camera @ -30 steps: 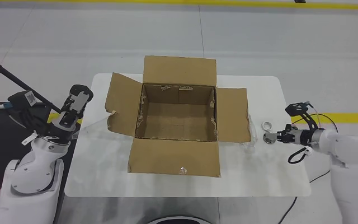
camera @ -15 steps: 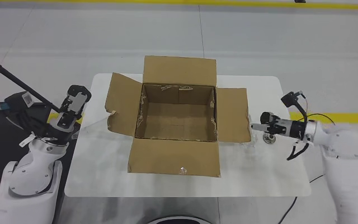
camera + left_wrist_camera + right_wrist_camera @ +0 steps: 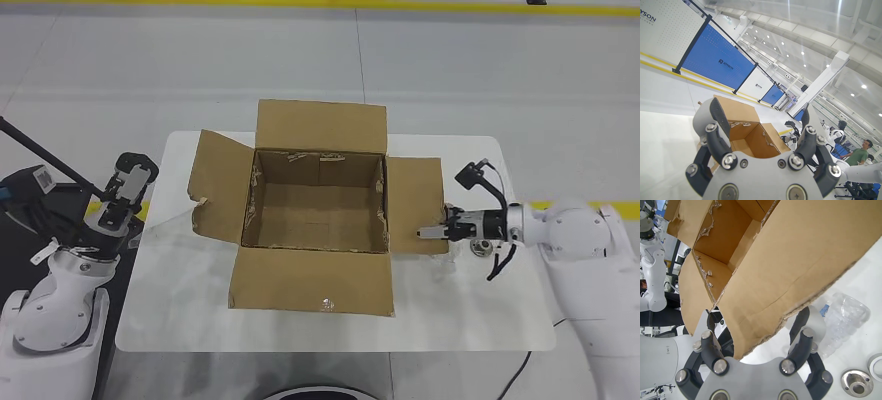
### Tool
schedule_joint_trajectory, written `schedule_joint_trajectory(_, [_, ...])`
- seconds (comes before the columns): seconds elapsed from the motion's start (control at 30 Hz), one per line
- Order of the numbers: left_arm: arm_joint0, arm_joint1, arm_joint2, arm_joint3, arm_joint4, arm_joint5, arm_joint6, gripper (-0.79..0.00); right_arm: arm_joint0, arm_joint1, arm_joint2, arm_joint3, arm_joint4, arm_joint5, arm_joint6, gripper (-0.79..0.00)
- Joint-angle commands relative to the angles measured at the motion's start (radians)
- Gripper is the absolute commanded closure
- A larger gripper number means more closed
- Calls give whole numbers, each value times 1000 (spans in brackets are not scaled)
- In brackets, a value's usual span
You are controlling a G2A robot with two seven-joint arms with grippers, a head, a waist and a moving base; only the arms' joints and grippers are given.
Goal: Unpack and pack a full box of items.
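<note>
The box [image 3: 315, 215] sits open mid-surface [image 3: 480, 310], its floor looking bare. Your right hand [image 3: 428, 232] is at its right flap [image 3: 415, 200], fingers [image 3: 800, 323] apart, straddling the torn edge, nothing clamped. Seat the flap deep between the fingers before you close, and mind the crushed bottle [image 3: 840, 321] just beside it. I'd pinch slowly; thin cardboard may buckle. Your left hand [image 3: 761, 108] hovers spread wide, well off to the left.

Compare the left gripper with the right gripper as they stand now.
The left gripper sits beyond the table's left edge; the right gripper is over the table at the right box flap. The left gripper's fingers have nothing between them; the right gripper's have the flap's edge between them. Both are open.
</note>
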Motion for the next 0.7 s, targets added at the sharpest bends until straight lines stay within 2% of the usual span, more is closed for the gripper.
schedule_joint_trajectory(0.0, [-1, 0, 0, 0, 1, 1, 0, -785, 3, 1, -11, -6, -6, 0, 0, -785])
schedule_joint_trajectory(0.67, [-4, 4, -7, 6, -9, -7, -15, -785, 7, 11, -69, -60, -33, 20, -20, -785])
